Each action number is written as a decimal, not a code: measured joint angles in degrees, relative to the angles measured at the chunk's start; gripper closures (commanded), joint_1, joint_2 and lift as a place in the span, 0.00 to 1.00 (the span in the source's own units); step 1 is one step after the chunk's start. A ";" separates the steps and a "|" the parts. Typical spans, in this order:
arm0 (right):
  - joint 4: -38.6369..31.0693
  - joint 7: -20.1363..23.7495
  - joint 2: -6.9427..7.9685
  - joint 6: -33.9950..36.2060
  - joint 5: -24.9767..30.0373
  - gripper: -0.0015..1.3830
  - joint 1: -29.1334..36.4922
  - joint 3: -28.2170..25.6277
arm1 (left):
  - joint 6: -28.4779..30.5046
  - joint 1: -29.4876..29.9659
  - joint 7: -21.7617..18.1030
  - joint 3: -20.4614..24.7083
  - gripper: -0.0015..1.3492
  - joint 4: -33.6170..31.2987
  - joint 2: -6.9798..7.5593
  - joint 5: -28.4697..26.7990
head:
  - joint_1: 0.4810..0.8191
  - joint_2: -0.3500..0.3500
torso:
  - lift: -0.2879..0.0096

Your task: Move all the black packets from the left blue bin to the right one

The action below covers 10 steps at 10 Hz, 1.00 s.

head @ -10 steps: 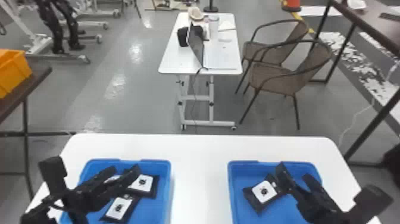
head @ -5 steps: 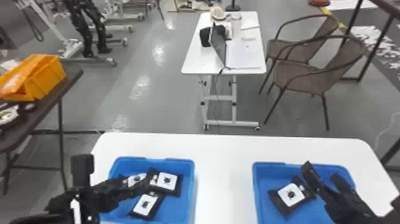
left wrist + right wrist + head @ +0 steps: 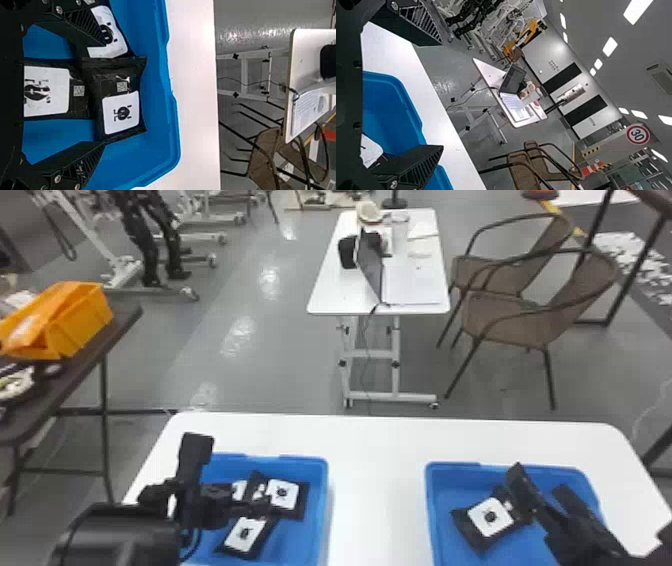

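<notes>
Black and spread wide, nothing pinched, the left gripper [image 3: 104, 93] in the left wrist view has one packet [image 3: 123, 107] just past its tips, long axis crossing the gap; a second packet [image 3: 47, 93] runs lengthwise between its fingers. Closing here could snag both. In the head view, that arm is nearer, above the left bin [image 3: 324, 495]; beyond stretch white table [image 3: 380, 470], grey floor [image 3: 250, 375], desk [image 3: 340, 295]. In the right wrist view, the right gripper [image 3: 441, 95] stands spread, the right bin [image 3: 395, 107] below it.
</notes>
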 measured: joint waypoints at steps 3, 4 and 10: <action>0.50 0.06 0.00 0.03 -0.88 0.06 0.04 0.00 | -0.44 -4.80 0.01 -3.20 0.12 5.84 -0.44 -7.48 | 0.63 0.64 | 0.97; 0.58 0.07 0.00 0.04 -1.04 0.06 0.09 0.00 | -0.83 -5.44 0.02 -3.45 0.12 7.34 -0.55 -8.97 | 0.63 0.64 | 0.97; 0.87 0.42 0.00 0.06 -2.34 0.07 0.38 -0.09 | -9.74 -10.95 1.70 -5.67 0.71 20.36 -0.83 -14.23 | 0.63 0.62 | 0.97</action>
